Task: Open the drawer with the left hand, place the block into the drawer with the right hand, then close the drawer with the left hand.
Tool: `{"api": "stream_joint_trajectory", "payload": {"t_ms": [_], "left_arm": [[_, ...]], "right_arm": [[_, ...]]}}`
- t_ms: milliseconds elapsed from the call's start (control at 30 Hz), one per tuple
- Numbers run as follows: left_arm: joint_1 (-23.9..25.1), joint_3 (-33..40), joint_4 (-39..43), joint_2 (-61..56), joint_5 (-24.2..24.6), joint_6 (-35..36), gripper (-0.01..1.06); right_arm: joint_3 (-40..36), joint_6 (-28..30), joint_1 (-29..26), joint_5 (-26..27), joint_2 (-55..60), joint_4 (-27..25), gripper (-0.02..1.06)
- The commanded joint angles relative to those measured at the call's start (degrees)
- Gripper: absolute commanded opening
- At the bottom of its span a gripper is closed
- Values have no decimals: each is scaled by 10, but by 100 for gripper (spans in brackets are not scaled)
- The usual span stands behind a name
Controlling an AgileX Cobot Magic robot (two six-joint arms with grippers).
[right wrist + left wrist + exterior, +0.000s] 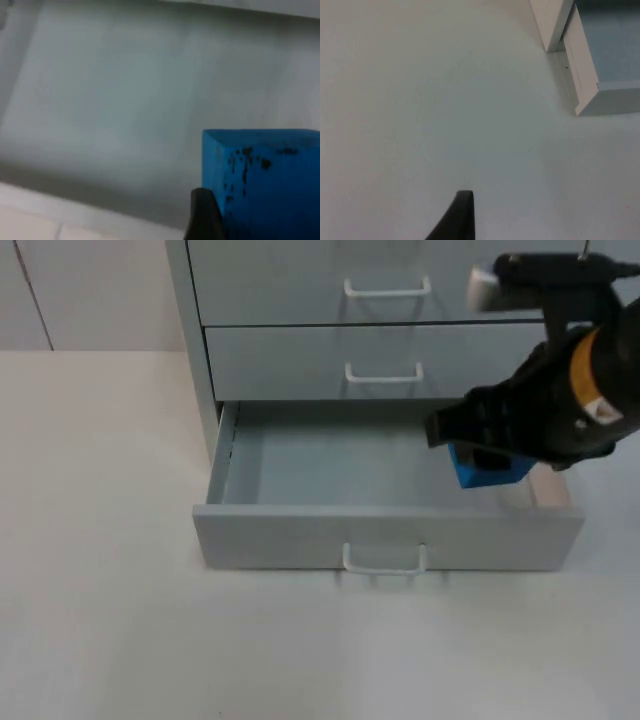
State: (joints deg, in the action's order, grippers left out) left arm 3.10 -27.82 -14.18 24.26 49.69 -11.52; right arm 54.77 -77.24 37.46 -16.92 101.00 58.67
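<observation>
Holding a blue block (pixel 487 472), the right gripper (pixel 480 445) hangs over the right end of the open bottom drawer (pixel 385 535), fingers clamped on the block. Block is a matte cube with sharp edges and dark specks on one face, seen close in the right wrist view (pixel 265 180) against the smooth grey drawer floor (pixel 125 100), with one black fingertip (pixel 202 215) pressed on its side. From the top view it is above the drawer's inside, near the right wall; can't tell if it touches the floor.

Drawer is a plain grey box, flat panels, with a thin white wire handle (pixel 385 562) on the front. It's pulled out of a grey cabinet (pixel 300 330); two shut drawers above it carry the same white handles. White table (pixel 100 590) is smooth and matte.

Left gripper waits off to the left of the cabinet above the table; its wrist view shows one black fingertip (pixel 457 217), bare table and the drawer's left front corner (pixel 600 95). Its fingers are open.
</observation>
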Motion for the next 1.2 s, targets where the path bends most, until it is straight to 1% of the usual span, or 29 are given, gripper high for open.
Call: {"api": "stream_joint_trajectory", "payload": {"t_ms": [0, 33, 67, 133, 167, 400, 433, 500, 533, 567, 600, 700, 733, 833, 867, 933, 1000, 1033, 1067, 1100, 1167], "left_arm": [[3, 1, 3, -3, -8, 2, 105], [3, 1, 3, -3, -9, 2, 105], [3, 1, 3, -3, -9, 2, 105], [3, 1, 3, -3, -9, 2, 105], [3, 2, 3, -3, -9, 2, 105], [3, 2, 4, -3, -10, 2, 105], [3, 2, 4, -3, -10, 2, 105], [3, 2, 4, -3, -10, 2, 105], [3, 2, 4, -3, -10, 2, 105], [3, 2, 4, -3, -10, 2, 105], [3, 2, 4, -3, -10, 2, 105], [3, 2, 4, -3, -10, 2, 105], [3, 2, 4, -3, -10, 2, 105], [3, 2, 4, -3, -10, 2, 105], [3, 2, 4, -3, -10, 2, 105], [3, 2, 4, -3, -10, 2, 105], [3, 2, 3, -3, -11, 2, 105], [3, 2, 3, -3, -11, 2, 105], [3, 2, 5, -3, -11, 2, 105], [3, 2, 5, -3, -11, 2, 105], [3, 2, 5, -3, -11, 2, 105]], "right_arm": [[11, -59, -2, 1, 19, 72, 0], [17, -79, -2, 1, 29, 99, 0], [17, -79, -2, 1, 29, 99, 0], [33, -129, -2, -1, 58, 134, 0], [40, -136, -2, -4, 68, 142, 0], [67, -148, -2, 1, 115, 146, 0], [71, -148, -2, 4, 122, 146, 2], [74, -148, -2, 9, 131, 146, 10], [75, -148, -2, 9, 135, 146, 17], [75, -148, -2, 9, 135, 146, 17], [75, -148, -2, 11, 138, 146, 27], [75, -148, -2, 11, 136, 146, 51], [75, -148, -2, 11, 136, 146, 51], [75, -148, -2, 11, 123, 145, 65], [75, -148, -2, 11, 123, 145, 65], [75, -148, -2, 11, 102, 144, 71], [75, -145, -2, 12, 78, 126, 72], [75, -145, -2, 12, 78, 126, 72], [75, -126, -2, 12, 67, 95, 72], [75, -92, -1, 12, 54, 60, 72], [74, 10, 5, 8, 28, -51, 72]]}}
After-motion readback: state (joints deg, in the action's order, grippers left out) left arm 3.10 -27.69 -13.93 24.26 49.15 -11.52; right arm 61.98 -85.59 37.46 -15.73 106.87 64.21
